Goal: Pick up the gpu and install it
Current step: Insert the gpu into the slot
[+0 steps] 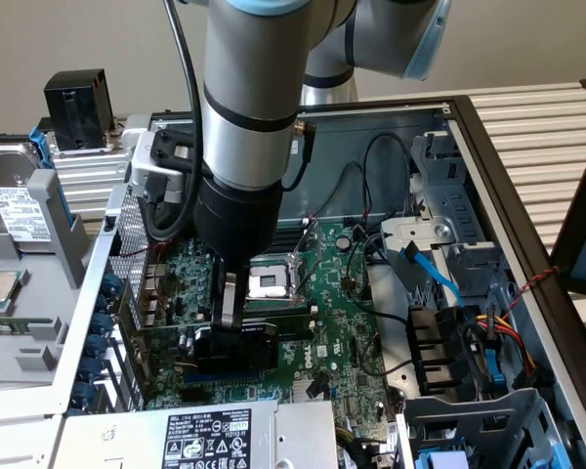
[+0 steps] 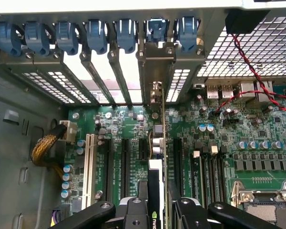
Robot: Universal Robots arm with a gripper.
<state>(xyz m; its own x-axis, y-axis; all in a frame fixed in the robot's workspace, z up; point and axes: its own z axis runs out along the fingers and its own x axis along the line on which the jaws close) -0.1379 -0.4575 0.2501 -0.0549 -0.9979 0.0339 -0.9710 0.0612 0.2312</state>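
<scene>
Black gripper (image 2: 155, 210) fingers clamped my green, black-shrouded gpu (image 1: 236, 347) edge-on over the green motherboard (image 1: 347, 322); the wrist view showed its silver bracket (image 2: 155, 98) meeting the rear slots.

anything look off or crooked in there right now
Nothing stands out. The gpu stands on edge between the gripper fingers, lined up with a motherboard slot, its bracket at the rear slot openings. The CPU socket is empty. I can't tell whether the card is fully seated.

gpu (image 2: 156, 191): matt black plastic shroud | motherboard (image 2: 257, 138): green matt board | case (image 1: 527, 244): grey metal | clips (image 2: 66, 36): blue plastic
</scene>
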